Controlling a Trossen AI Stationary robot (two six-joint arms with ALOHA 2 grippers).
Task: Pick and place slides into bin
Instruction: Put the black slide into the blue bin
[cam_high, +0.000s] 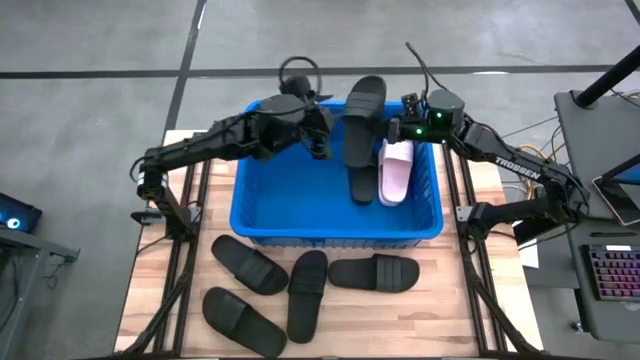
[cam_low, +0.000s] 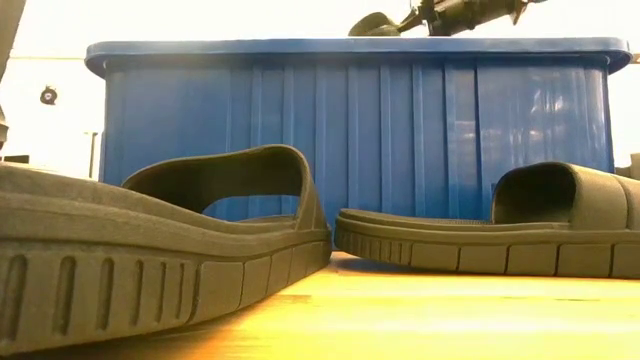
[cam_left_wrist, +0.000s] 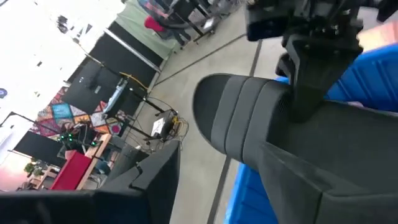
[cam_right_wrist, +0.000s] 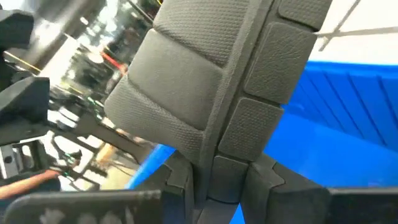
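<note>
My right gripper (cam_high: 388, 128), arm lettered "TROSSEN", clamps its fingers on a matte black rubber slide (cam_high: 362, 112) above the bright blue plastic bin's (cam_high: 262, 216) far rim; my left gripper (cam_high: 322, 130) beside it, fingers unclear.

You see a large bright blue plastic bin (cam_high: 262, 222) with smooth, faintly glossy ribbed walls that catch the light, standing on a pale wooden table top (cam_high: 455, 300) whose planks show a satin grain. The matte black rubber slides (cam_high: 305, 290) lying on the wood look dull and slightly grainy, with moulded ridges along the sole edges, and the pale pink rubber slide (cam_high: 396, 172) inside the bin looks smooth and matt. The black slide (cam_right_wrist: 205, 87) held up close to you shows a fine pebbled texture on its strap, pinched by the right gripper (cam_high: 388, 131) with its dark matt plastic fingers (cam_right_wrist: 186, 180).
</note>
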